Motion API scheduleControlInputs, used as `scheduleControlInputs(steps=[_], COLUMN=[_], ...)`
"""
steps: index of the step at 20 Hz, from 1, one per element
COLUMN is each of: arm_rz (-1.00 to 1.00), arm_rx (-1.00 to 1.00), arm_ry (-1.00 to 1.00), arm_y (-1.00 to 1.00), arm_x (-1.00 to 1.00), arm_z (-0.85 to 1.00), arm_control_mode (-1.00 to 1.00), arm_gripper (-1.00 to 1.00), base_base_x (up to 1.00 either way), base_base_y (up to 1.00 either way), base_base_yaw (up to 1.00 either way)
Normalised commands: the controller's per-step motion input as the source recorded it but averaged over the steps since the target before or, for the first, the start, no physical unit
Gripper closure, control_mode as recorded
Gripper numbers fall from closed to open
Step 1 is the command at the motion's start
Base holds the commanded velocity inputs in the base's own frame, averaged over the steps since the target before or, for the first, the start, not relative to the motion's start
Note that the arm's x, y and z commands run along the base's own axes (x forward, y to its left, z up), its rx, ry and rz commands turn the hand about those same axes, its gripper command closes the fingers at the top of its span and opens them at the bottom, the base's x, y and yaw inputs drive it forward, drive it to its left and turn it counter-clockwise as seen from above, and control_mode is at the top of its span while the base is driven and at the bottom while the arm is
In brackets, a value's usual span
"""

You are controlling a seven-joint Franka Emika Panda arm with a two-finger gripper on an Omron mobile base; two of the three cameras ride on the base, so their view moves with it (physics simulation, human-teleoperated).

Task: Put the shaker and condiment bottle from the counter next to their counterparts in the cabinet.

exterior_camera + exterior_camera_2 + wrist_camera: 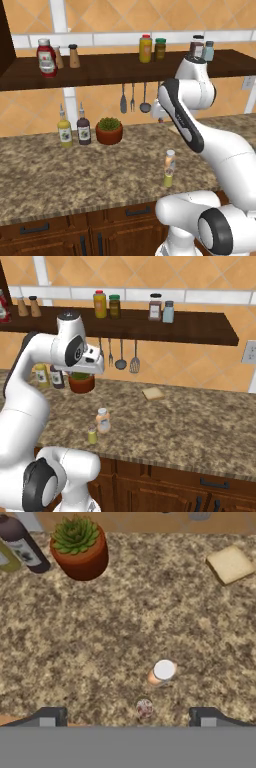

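Two upright containers: stubby yellow-green shaker (92, 434), taller peach condiment bottle (103, 420).

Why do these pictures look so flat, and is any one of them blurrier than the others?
Left base view: even light, no glare, only faint shadow under the shelf. Right base view: equally crisp, and the condiment bottle casts almost no shadow on the counter. Hand view: softest, with the granite speckle smeared and the shaker and potted succulent fuzzy-edged.
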Motion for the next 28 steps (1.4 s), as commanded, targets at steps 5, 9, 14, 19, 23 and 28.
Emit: scheduleControlInputs(steps=[5,9,14,19,23,28], arm_rz=[0.19,0.40,0.49,0.69,0.75,0.50], arm_rx=[0.01,0.03,0.01,0.00,0.01,0.01], arm_ry=[-0.01,-0.08,-0.14,-0.10,-0.16,-0.10], arm_y=[-0.36,-0.65,-0.57,-0.15,-0.35,-0.33], arm_x=[0.00,-0.04,-0.05,-0.06,0.01,0.03], arm_z=[-0.54,-0.47,-0.41,-0.59,-0.39,-0.19], arm_control_mode=[-1.00,-1.00,-1.00,-1.00,-1.00,-1.00], arm_gripper=[-1.00,-1.00,-1.00,-1.00,-1.00,-1.00], base_base_x=[0.00,0.00,0.00,0.00,0.00,0.00], base_base_y=[0.00,0.00,0.00,0.00,0.00,0.00], base_base_yaw=[0.00,0.00,0.00,0.00,0.00,0.00])
